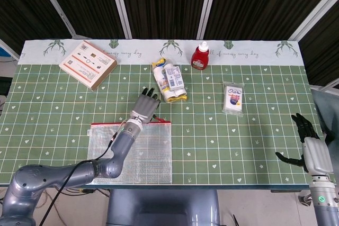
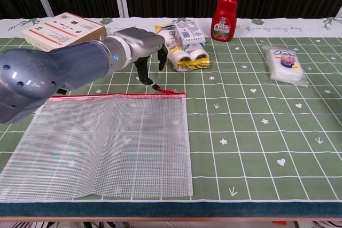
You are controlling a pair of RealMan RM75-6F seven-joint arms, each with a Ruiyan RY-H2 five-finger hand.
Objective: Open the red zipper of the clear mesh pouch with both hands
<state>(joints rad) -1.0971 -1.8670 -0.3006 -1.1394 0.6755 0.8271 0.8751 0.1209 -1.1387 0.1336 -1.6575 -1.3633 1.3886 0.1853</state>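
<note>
The clear mesh pouch lies flat near the table's front edge, its red zipper running along the far side. The zipper pull with a black tip sticks out at the pouch's far right corner. My left hand hovers just above and behind that pull, fingers spread and pointing forward, holding nothing. My right hand stays open at the table's far right edge, away from the pouch; the chest view does not show it.
A cardboard box sits at the back left. A pack of white rolls lies just behind my left hand. A red bottle stands at the back centre, and a white wrapped packet lies to the right.
</note>
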